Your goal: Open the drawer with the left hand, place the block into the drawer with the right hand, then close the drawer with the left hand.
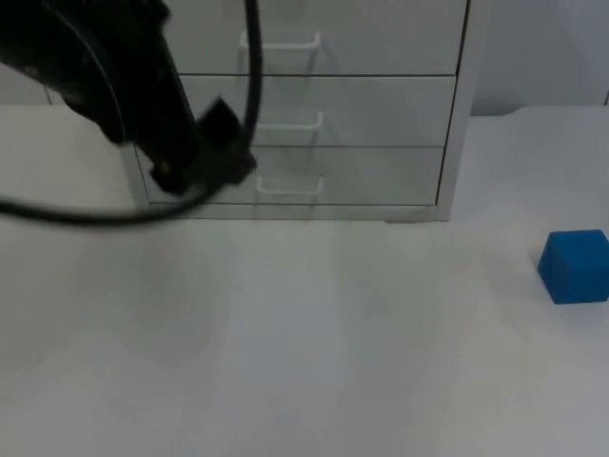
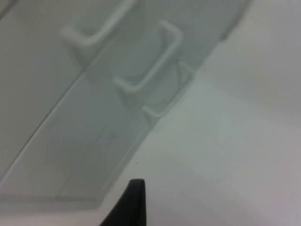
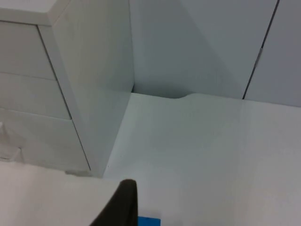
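Left gripper point(image 1: 205, 167) at the drawer point(image 1: 295, 176) front, all drawers closed.
Finger spread: cannot tell. Blue block point(image 1: 575, 266) sits on the table point(image 1: 304, 343) (well right of the cabinet point(image 1: 457, 124)).

My left arm point(image 1: 114, 76) is black all over: a thick, rounded link that ends in a boxy, square-edged block just behind my left gripper point(image 1: 205, 162). Seen from the wrist, that gripper is a matte black wedge tapering to a blunt tip. My right gripper point(image 3: 123, 203) looks the same, dark and smooth.
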### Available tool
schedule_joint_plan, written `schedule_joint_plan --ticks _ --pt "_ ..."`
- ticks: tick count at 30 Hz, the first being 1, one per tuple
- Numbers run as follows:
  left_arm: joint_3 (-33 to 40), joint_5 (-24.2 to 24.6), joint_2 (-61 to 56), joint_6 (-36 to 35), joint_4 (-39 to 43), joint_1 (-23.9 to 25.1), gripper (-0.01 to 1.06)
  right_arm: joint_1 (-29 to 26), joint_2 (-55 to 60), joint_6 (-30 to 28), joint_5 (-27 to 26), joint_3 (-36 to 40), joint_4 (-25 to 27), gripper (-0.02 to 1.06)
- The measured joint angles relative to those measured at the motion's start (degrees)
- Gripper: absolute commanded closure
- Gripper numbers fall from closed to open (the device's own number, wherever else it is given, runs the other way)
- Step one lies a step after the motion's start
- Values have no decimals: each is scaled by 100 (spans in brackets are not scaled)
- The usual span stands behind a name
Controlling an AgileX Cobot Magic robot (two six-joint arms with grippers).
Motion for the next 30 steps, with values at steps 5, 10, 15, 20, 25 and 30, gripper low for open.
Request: schedule_joint_plan --ticks 5,10,15,20,25,30 --pt "-27 -53 506 368 1121 -539 0 0 0 -29 0 0 0 -1" --pt "-381 -127 1206 396 1463 -598 0 0 0 -40 0 0 0 -1" --pt "-823 -18 1876 419 1607 -610 0 0 0 -43 0 0 0 -1" --pt "-1133 -195 2249 507 1843 -610 0 0 0 -43 0 0 0 -1" --pt "-1204 -939 2510 528 2103 -610 0 0 0 -43 -42 -10 -12 -1" --pt "-1204 -1074 2829 540 2191 -610 0 0 0 -55 -31 -170 -94 -1"
